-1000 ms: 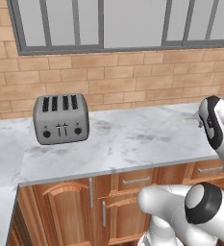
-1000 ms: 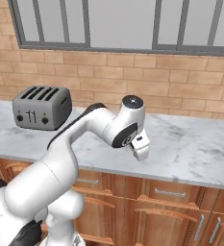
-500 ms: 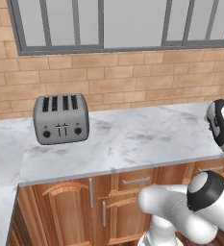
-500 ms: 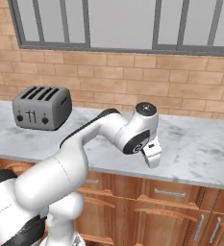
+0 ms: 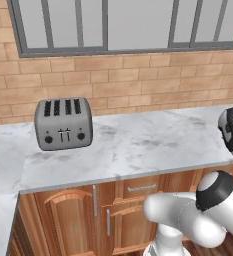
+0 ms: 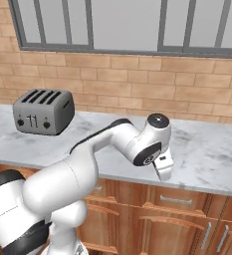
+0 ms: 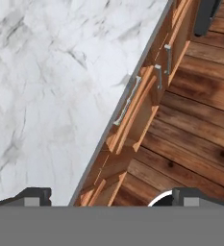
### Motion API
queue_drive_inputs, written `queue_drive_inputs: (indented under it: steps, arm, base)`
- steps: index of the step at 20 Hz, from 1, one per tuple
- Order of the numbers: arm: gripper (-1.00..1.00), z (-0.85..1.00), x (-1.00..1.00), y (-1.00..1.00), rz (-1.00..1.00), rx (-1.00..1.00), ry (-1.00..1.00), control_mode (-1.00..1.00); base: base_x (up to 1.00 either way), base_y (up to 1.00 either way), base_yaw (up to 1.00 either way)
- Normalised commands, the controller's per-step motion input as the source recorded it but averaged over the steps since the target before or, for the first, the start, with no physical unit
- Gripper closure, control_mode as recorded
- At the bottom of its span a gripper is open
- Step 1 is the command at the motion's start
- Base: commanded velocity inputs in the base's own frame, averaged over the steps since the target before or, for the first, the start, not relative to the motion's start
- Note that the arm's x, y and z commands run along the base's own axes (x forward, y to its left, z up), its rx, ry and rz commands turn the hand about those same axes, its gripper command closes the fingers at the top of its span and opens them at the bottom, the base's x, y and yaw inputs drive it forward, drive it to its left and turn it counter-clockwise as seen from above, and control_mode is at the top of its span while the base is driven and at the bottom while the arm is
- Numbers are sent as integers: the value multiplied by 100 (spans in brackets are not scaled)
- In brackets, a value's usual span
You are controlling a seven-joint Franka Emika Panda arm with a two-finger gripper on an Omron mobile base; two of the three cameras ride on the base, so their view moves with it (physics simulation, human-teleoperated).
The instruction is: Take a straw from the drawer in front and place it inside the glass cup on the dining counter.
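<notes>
Nowhere is any readable writing or brand mark visible. Seen from the right base view, the gripper (image 6: 164,171) hangs just past the front edge of a grey-veined marble worktop (image 6: 207,149), fingers spread wide with nothing between them. Looking straight down, the hand view shows the closed drawer (image 7: 132,113) directly beneath it, silver bar handle facing the wood-plank floor (image 7: 190,120). Well off to the gripper's left, the base views show a grey four-slot toaster (image 5: 63,123) against a brick wall (image 5: 138,75) under a window (image 5: 113,22).
</notes>
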Motion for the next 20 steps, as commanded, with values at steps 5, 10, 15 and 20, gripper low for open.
queue_drive_inputs:
  steps: [5, 10, 15, 20]
  arm:
    - [-100, -18, 0, -19, -7, 0, 1, -100]
    - [-100, -12, -1, -19, -7, 0, 9, -100]
    - [-100, -18, -2, -17, -7, 0, 3, -100]
    - [-100, -22, -5, -8, -6, 0, 0, -100]
  base:
    - [0, 0, 0]
    - [0, 0, 0]
    - [0, 0, 0]
    - [0, 0, 0]
